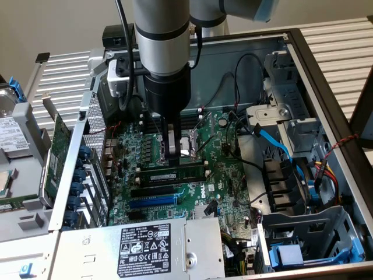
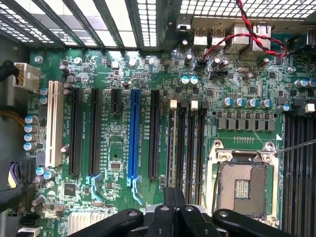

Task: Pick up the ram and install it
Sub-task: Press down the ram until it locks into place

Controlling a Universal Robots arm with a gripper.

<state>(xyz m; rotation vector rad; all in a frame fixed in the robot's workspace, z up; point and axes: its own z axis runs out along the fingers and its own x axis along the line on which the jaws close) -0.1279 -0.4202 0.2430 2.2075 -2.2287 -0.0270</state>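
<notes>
The ram (image 1: 171, 174), a thin green stick with black chips and a white label, stands on edge in the long black memory slot nearest the expansion slots. My gripper (image 1: 173, 158) comes straight down on the middle of its top edge, and its dark fingers are shut on nothing, above the stick. In the wrist view the fingers (image 2: 168, 207) sit pressed close together. The ram (image 2: 172, 148) runs away from them edge-on along the first of several parallel memory slots (image 2: 191, 148). The open CPU socket (image 2: 242, 185) lies just beside those slots.
The motherboard (image 1: 221, 181) sits inside an open computer case. A blue expansion slot (image 2: 133, 133) and black ones lie beside the memory slots. The power supply (image 1: 145, 248) is at the front and the drive cage (image 1: 303, 245) with cables at the exterior view's right. A green card (image 1: 58, 154) leans outside the case.
</notes>
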